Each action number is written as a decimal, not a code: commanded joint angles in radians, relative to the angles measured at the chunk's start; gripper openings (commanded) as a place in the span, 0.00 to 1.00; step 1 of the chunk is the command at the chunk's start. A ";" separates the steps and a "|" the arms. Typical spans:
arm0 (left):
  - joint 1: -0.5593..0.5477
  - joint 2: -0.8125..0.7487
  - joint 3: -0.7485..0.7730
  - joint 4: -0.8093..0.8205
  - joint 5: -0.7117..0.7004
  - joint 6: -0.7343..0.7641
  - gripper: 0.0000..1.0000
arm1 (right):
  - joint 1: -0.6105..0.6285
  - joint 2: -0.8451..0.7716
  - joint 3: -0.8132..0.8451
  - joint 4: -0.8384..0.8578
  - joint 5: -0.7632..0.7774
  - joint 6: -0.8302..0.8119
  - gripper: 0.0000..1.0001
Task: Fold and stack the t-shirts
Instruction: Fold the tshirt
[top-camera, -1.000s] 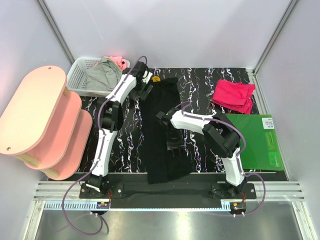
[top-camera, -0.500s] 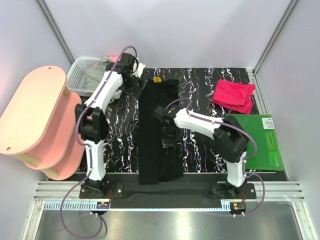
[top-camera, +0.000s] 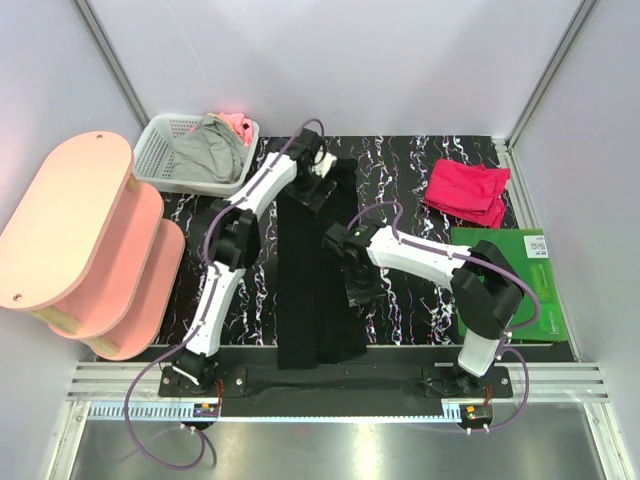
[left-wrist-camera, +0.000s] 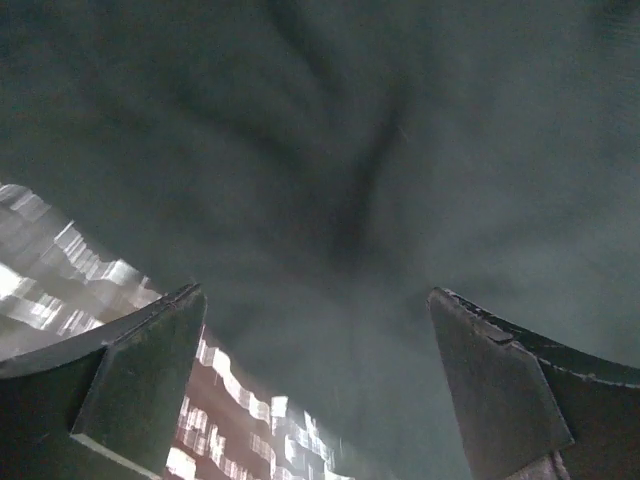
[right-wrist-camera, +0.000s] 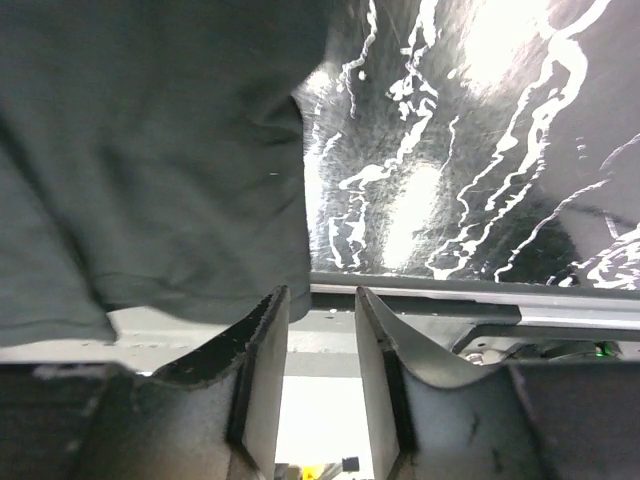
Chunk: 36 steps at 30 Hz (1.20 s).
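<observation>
**Two arms hovered over a black t-shirt**

The black t-shirt (top-camera: 315, 290) lay as a long strip down the middle of the table (top-camera: 400, 165). The left gripper (left-wrist-camera: 315, 310) hung over its far end, fingers spread wide. The right gripper (right-wrist-camera: 322, 300), at the strip's right edge, had its fingers narrowly apart, gripping nothing. The crimson-pink t-shirt (top-camera: 467, 190) lay far right, beyond the green board (top-camera: 510, 285).

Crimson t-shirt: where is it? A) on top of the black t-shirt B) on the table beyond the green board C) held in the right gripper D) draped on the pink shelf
B: the crimson t-shirt lies bunched on the table, past the green board's far edge.
</observation>
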 joint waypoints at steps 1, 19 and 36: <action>-0.013 0.070 0.100 -0.061 -0.047 -0.005 0.99 | 0.030 0.004 -0.048 0.097 -0.060 0.023 0.39; -0.010 0.104 0.050 0.178 -0.227 -0.072 0.99 | 0.103 0.150 0.112 0.207 -0.119 -0.017 0.39; -0.012 0.089 0.096 0.337 -0.311 0.000 0.99 | 0.106 0.145 -0.057 0.376 -0.137 0.005 0.38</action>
